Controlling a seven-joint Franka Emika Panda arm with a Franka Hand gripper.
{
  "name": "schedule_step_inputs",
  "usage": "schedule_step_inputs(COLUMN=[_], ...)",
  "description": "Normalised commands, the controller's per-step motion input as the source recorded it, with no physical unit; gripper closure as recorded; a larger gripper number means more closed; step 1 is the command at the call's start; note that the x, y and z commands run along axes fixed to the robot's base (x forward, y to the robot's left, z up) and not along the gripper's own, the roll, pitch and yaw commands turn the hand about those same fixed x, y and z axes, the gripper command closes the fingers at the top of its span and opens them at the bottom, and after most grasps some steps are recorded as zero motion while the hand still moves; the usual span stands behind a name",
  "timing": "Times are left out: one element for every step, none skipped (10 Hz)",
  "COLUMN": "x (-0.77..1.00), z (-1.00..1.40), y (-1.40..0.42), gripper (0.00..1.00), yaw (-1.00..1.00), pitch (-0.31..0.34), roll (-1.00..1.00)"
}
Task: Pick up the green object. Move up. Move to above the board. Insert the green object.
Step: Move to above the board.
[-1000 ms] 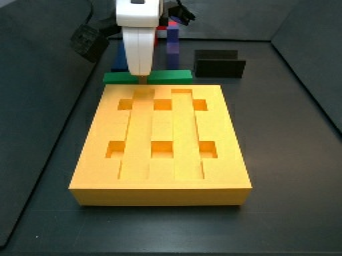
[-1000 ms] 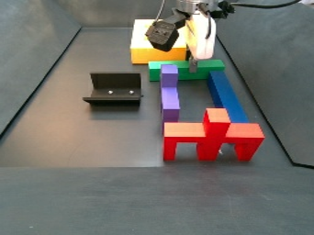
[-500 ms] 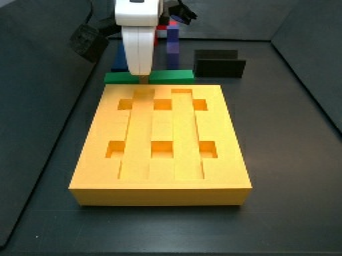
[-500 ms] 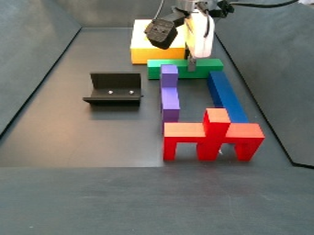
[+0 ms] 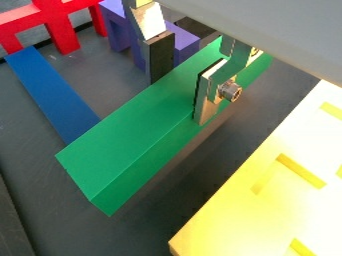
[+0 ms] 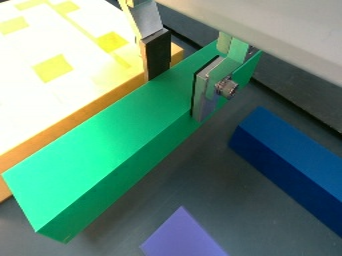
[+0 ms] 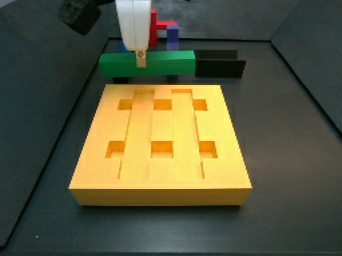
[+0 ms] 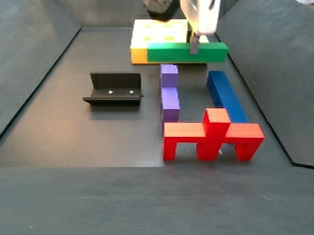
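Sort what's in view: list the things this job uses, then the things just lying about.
Job: green bar, shut in the gripper and lifted clear of the floor; yellow-orange board.
Lying about: blue bar, purple bar, red piece, fixture.

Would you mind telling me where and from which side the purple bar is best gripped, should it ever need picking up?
Probably at mid-length, from straight above, fingers closing across its narrow width. The purple bar is stepped on top, long and slim, clear of the blue bar beside it, though its far end nears the red piece. The gripper holds the green object across its width the same way.
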Motion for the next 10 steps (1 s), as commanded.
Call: schedule_step_inputs(x=[-0.02, -0.04, -0.01, 0.02, 0.0, -0.01, 0.02, 0.04, 0.54, 0.54], z=[1.4, 1.4, 1.4, 1.4, 1.4, 1.4, 0.56, 0.22, 0.35, 0.33], y=[0.0, 0.0, 0.0, 0.0, 0.0, 0.0, 0.0, 0.0, -1.4, -1.4], gripper=[1.0, 1.0, 1.0, 1.0, 1.0, 1.0, 1.0, 1.0, 1.0, 1.0], yaw=[-0.01, -0.01, -0.01, -0.01, -0.01, -0.01, -0.01, -0.01, 1.0, 1.0], pitch=[0.039, 0.047, 0.023, 0.049, 0.086, 0.079, 0.066, 0.07, 0.035, 0.042], roll=[0.0, -0.02, -0.06, -0.06, -0.06, -0.06, -0.06, -0.05, 0.0, 0.01])
